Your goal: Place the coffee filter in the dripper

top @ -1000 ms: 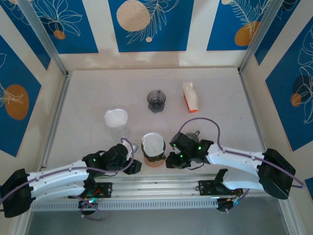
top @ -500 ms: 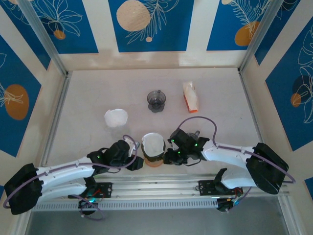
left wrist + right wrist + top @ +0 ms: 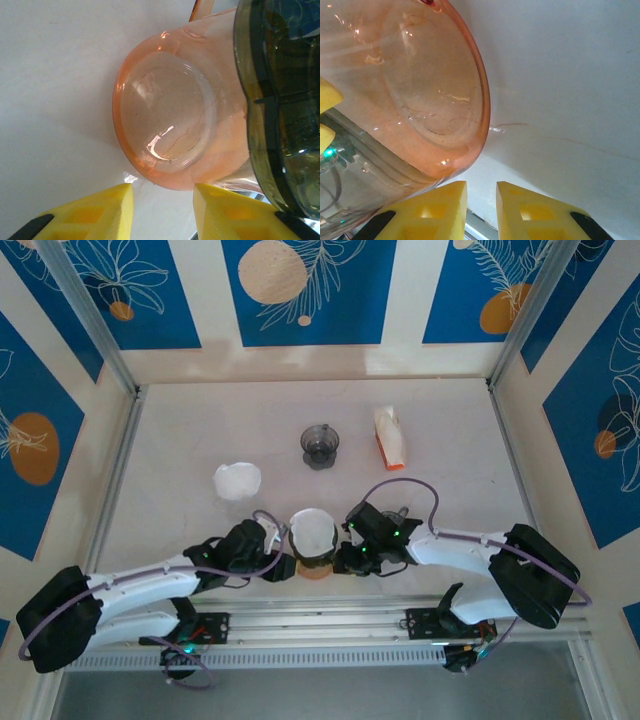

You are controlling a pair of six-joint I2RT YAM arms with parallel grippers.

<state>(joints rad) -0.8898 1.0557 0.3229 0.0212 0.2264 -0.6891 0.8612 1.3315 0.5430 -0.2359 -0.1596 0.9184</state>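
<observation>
A white coffee filter (image 3: 313, 533) sits in the top of the dripper (image 3: 314, 552), which stands on an orange glass base (image 3: 317, 571) near the table's front edge. The left wrist view has the orange base (image 3: 165, 120) close up, with the smoky dripper body (image 3: 280, 100) at the right. My left gripper (image 3: 278, 567) (image 3: 162, 192) is low at the base's left side, open, nothing between its fingers. My right gripper (image 3: 345, 560) (image 3: 481, 187) is at the base's (image 3: 410, 90) right side, jaws only a little apart and empty.
A second white filter (image 3: 237, 480) lies on the table to the left. A dark grey cup (image 3: 320, 445) stands behind, with an orange-and-white packet (image 3: 390, 437) to its right. The metal rail (image 3: 320, 625) runs along the near edge.
My left gripper has slid right, up to the orange base, and its jaws have narrowed. The right gripper has edged slightly left toward the base.
</observation>
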